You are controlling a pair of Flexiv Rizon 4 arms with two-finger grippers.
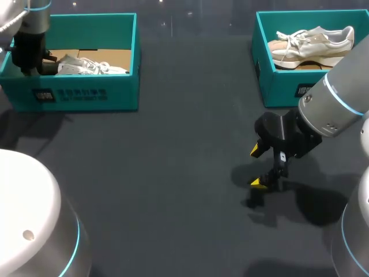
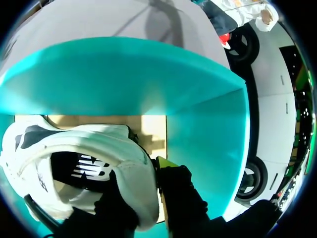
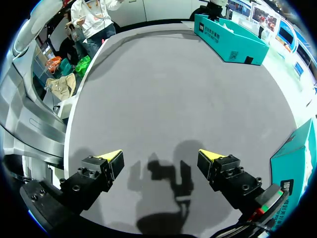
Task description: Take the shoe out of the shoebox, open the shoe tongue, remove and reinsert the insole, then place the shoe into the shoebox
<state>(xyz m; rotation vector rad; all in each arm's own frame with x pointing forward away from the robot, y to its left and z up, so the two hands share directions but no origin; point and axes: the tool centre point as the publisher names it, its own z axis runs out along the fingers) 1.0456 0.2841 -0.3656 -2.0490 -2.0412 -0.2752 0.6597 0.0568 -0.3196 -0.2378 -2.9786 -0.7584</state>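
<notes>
A white shoe (image 1: 86,66) lies in the teal shoebox (image 1: 86,95) at the table's far left. My left gripper (image 1: 29,63) reaches down into that box at the shoe's heel end. The left wrist view shows the left gripper (image 2: 147,182) shut on the heel collar of the white shoe (image 2: 99,144), one finger inside the opening and one outside, with the teal box wall (image 2: 124,74) ahead. My right gripper (image 1: 256,166) hangs open over bare table at the right; in its own view the right gripper (image 3: 161,158) holds nothing.
A second teal box (image 1: 277,81) at the far right holds a beige and white shoe (image 1: 311,46). Dark grey table spreads between the two boxes. In the right wrist view, the left box (image 3: 228,39) stands far ahead and the second box (image 3: 297,163) close beside the gripper.
</notes>
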